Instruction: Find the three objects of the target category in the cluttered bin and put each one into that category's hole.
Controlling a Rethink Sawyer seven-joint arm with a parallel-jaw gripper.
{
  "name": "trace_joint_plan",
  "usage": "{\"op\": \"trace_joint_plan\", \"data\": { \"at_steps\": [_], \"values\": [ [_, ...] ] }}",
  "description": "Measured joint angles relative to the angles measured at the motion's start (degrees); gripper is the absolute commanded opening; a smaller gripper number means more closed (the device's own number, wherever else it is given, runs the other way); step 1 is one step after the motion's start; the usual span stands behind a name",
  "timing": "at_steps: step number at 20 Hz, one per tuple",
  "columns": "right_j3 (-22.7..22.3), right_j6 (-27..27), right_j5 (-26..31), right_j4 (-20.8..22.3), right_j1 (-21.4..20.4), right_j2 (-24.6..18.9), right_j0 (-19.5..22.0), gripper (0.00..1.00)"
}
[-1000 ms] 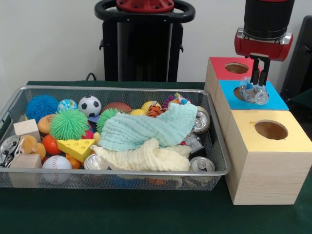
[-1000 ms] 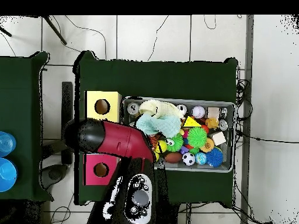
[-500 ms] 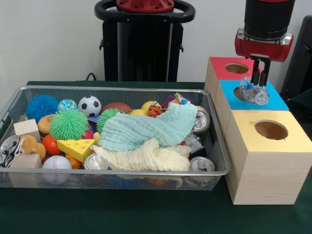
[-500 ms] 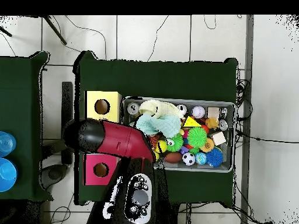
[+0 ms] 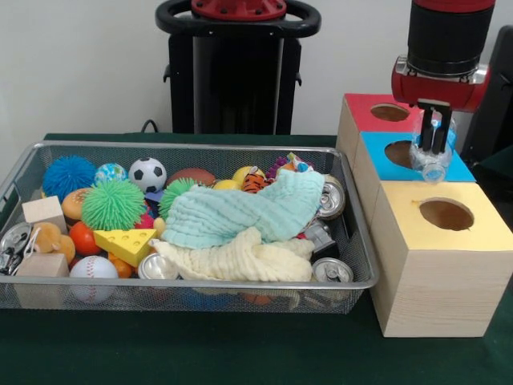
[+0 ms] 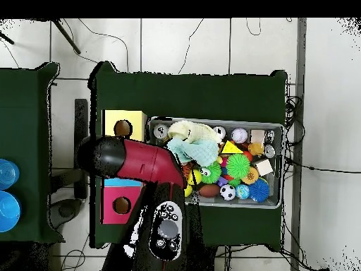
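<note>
My gripper [image 5: 434, 144] is shut on a clear plastic bottle [image 5: 431, 160] and holds it tilted, cap end down, just above the blue-top box [image 5: 374, 157], a little to the right of its round hole [image 5: 402, 152] and towards the yellow box. In the overhead view the arm [image 6: 141, 161] covers the gripper, the bottle and most of the blue box [image 6: 124, 183]. The silver mesh bin [image 5: 200, 284] lies left of the boxes, full of clutter; it also shows in the overhead view [image 6: 276, 128]. No other clear bottle shows in it.
A red-top box [image 5: 362, 112] stands behind the blue one and a yellow-top box [image 5: 437, 257] in front. In the bin, a teal cloth [image 5: 240, 212] and a cream cloth [image 5: 240, 258] cover the middle, with silver cans [image 5: 331, 270], balls and wooden blocks around.
The gripper has sunk slightly with the bottle and shifted right in the front view, off the blue box's hole. The hole now shows open. In the overhead view the arm swung towards the yellow box.
</note>
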State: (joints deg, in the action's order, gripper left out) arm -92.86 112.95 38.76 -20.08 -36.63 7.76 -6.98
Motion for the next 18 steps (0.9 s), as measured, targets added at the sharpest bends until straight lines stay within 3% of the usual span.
{"op": "trace_joint_plan", "data": {
  "at_steps": [18],
  "values": [
    [0.12,0.0,-0.24,-0.03,0.94,-2.32,2.66,0.0]
  ]
}}
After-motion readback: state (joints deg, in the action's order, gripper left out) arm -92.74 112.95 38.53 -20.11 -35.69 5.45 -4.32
